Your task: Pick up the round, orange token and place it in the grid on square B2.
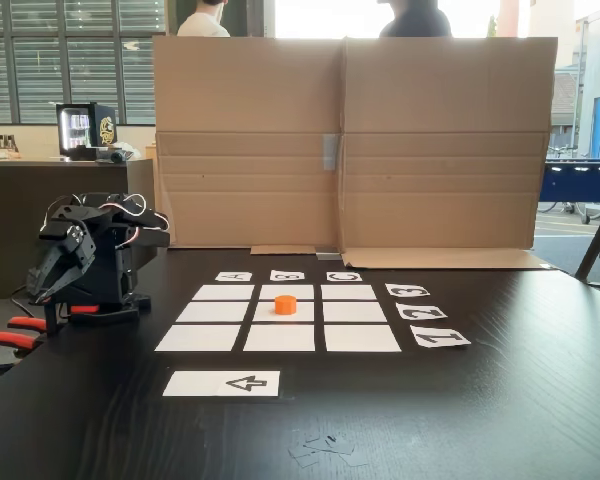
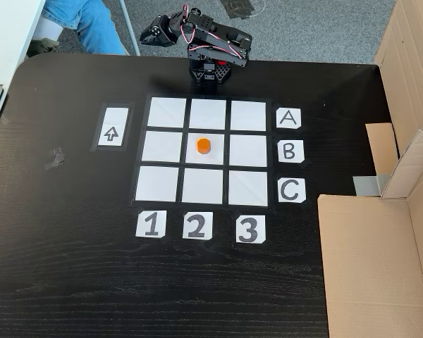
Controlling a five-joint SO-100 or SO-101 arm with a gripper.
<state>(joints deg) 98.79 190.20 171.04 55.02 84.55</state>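
The orange token (image 1: 285, 304) (image 2: 203, 146) stands upright on square B2 (image 1: 306, 312) (image 2: 216, 156), the middle cell of the grid (image 1: 198, 338) (image 2: 162, 113), and nothing touches it. In both fixed views the black arm is folded over its base at the table edge beside the A row. Its gripper (image 1: 42, 288) (image 2: 149, 36) hangs past the edge, well away from the token. The fingers look shut, with nothing between them.
A white strip with a black arrow (image 1: 221, 383) (image 2: 113, 127) lies beside column 1. Letter and number labels (image 2: 287, 151) edge the grid. A cardboard wall (image 1: 350, 140) stands past column 3. Orange clamps (image 1: 10, 338) hold the arm's base. A person's leg (image 2: 92, 24) is near the arm.
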